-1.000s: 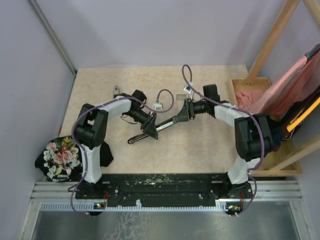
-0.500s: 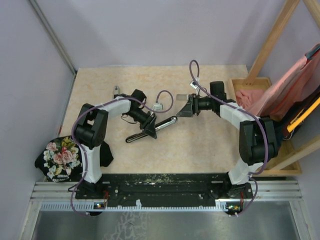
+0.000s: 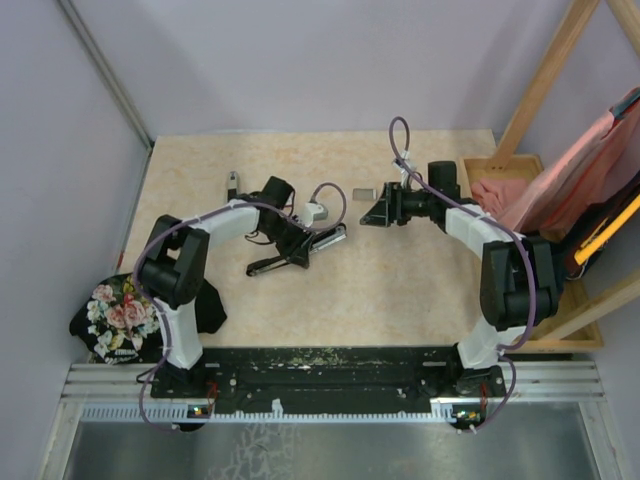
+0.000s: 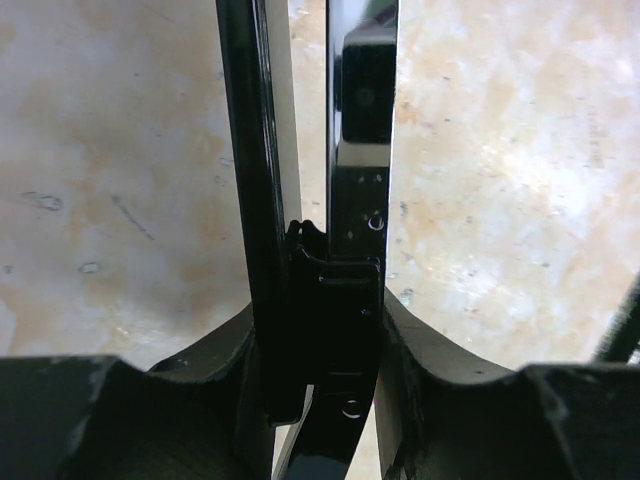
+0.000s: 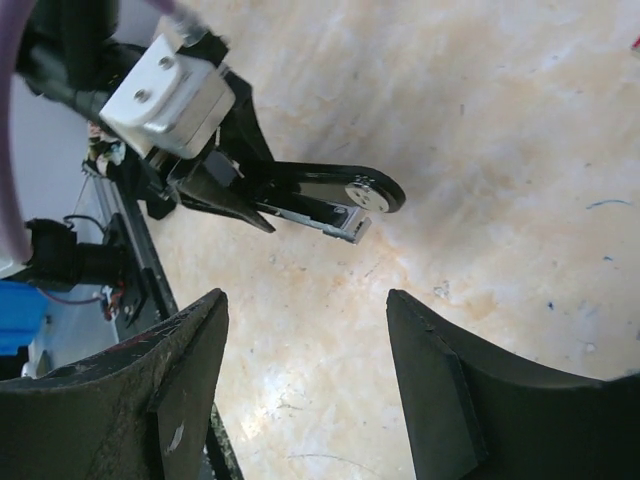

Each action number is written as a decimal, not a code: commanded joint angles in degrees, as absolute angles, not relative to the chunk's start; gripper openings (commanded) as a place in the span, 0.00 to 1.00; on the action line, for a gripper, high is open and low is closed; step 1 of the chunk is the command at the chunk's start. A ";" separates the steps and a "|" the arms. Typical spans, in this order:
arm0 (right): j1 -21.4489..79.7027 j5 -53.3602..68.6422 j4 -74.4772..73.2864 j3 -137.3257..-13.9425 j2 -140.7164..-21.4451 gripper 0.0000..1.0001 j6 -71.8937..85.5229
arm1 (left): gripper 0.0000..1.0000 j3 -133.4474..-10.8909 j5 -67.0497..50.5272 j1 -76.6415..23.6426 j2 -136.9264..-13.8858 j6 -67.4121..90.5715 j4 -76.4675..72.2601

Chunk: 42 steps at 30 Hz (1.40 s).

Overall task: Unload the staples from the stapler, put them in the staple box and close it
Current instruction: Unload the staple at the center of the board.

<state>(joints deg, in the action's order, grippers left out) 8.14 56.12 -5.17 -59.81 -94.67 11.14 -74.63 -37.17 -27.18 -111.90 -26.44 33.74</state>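
Note:
A black stapler (image 3: pixel 300 250) lies hinged open, slanting low over the beige table, and my left gripper (image 3: pixel 292 243) is shut on its middle. In the left wrist view the stapler's two arms (image 4: pixel 350 200) run straight out between the fingers (image 4: pixel 440 370). My right gripper (image 3: pixel 368 216) hangs open and empty to the stapler's right, apart from it. Its wrist view shows the stapler's front end (image 5: pixel 330 197) beyond the open gripper (image 5: pixel 305 330). A small grey strip of staples (image 3: pixel 360 193) lies on the table just behind the right gripper. A long black-and-grey tool (image 3: pixel 232 182) lies at the back left.
A wooden tray (image 3: pixel 468 170) holding pink cloth stands at the right edge, with a slanting wooden post (image 3: pixel 545 80) behind it. A black floral cloth (image 3: pixel 120 315) hangs off the table's left front corner. Purple walls close the back and left.
My right gripper has let go of the stapler's front end, drawn back to the right and opened wider. The left gripper has swung the stapler slightly left and lower.

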 commanded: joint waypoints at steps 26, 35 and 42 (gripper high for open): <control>4.64 47.90 -2.11 -61.19 -93.63 0.66 13.97 | 0.00 -51.74 19.71 -49.39 -100.48 -39.23 -5.62; 4.31 48.42 -2.04 -61.08 -93.56 0.67 14.24 | 0.00 -49.49 22.90 -51.10 -100.30 -40.92 -10.26; 4.31 48.68 -2.04 -61.09 -93.47 0.66 14.28 | 0.00 -48.26 24.80 -51.11 -99.21 -41.28 -13.36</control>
